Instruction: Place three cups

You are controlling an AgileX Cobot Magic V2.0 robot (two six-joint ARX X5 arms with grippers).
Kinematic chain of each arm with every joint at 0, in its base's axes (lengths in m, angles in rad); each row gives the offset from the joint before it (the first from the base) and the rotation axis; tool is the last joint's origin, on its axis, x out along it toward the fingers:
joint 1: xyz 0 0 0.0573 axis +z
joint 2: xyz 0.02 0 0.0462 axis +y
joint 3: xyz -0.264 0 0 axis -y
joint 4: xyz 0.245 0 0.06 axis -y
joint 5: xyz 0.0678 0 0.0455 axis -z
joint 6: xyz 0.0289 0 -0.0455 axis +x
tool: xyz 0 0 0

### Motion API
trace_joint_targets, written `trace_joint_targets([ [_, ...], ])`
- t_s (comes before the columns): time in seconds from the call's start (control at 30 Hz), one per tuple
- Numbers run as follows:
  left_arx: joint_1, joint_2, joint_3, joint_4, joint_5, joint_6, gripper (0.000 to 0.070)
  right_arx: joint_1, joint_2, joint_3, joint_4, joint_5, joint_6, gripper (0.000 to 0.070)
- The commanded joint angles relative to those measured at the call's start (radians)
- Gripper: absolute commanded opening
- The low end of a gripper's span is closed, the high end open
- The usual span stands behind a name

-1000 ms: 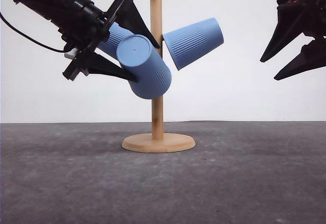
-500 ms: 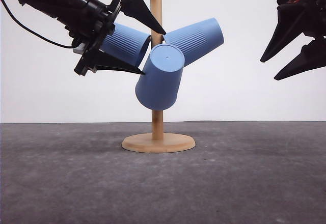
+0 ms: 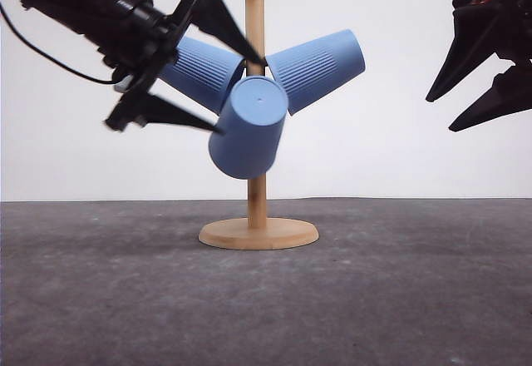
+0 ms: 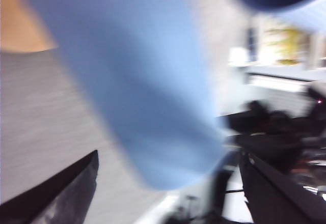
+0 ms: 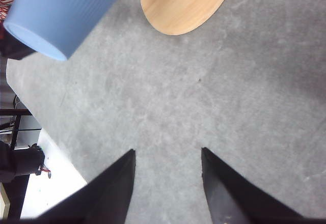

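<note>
Front: wooden stand (image 3: pixel 257 231) w/ round base sits on the grey table (image 3: pixel 416 299), post upright. Three cups on it, all tilted, bases outward. Left cup (image 3: pixel 202 71) slants up-left from the post, behind the fingers of the left gripper (image 3: pixel 233 91), which are around the front cup; jaws spread wide, upper finger (image 3: pixel 220 18) above that cup, lower finger (image 3: pixel 166 112) at its left side, a gap showing on the lower side. Cannot tell if the upper finger touches the cup. Not clamped. Right cup (image 3: pixel 318 68) slants up-right from the post, free of any gripper. Front cup (image 3: pixel 248 129) hangs in front of the post, flat bottom facing the camera, mouth down-left, overlapping the other two at the post. Right gripper (image 3: pixel 438 112) up at far right, well apart from the stand, jaws wide apart, nothing in them.

Left wrist: heavy blur. A blue cup (image 4: pixel 137 81) sits large between the two dark fingers (image 4: pixel 61 193), which stand far apart at either side. Bit of wood (image 4: pixel 20 20) at the corner.

Right wrist: two dark fingers (image 5: pixel 109 193) spread, grey table (image 5: pixel 204 107) between them, nothing held. Stand base (image 5: pixel 183 2) and one cup (image 5: pixel 61 10) at the far edge, well apart from the fingers.
</note>
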Motion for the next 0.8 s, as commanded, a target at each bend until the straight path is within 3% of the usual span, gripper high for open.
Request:
trace_joint_targets([
  [0.0, 0.004, -0.021, 0.019, -0.068, -0.053, 0.187, 0.0522, 0.002, 0.013, 0.023, -0.003, -0.003, -0.025, 0.0257],
  [0.13, 0.027, -0.094, 0.019, -0.21, -0.198, 0.396, 0.0522, 0.002, 0.005, 0.022, -0.005, -0.003, -0.037, 0.0257],
  [0.23, 0.042, -0.172, 0.019, -0.251, -0.303, 0.51, 0.0521, 0.001, -0.019, 0.022, 0.008, -0.003, -0.037, 0.0257],
  [0.47, 0.113, -0.342, 0.017, -0.248, -0.372, 0.63, 0.0515, 0.0, -0.118, 0.021, 0.048, 0.031, -0.037, 0.0257],
  [0.67, 0.202, -0.488, -0.071, -0.195, -0.412, 0.706, 0.0508, 0.0, -0.294, -0.068, 0.18, 0.201, -0.037, 0.0257],
  [0.77, 0.252, -0.579, -0.175, -0.119, -0.412, 0.723, 0.0469, 0.0, -0.405, -0.16, 0.27, 0.305, -0.036, 0.0257],
])
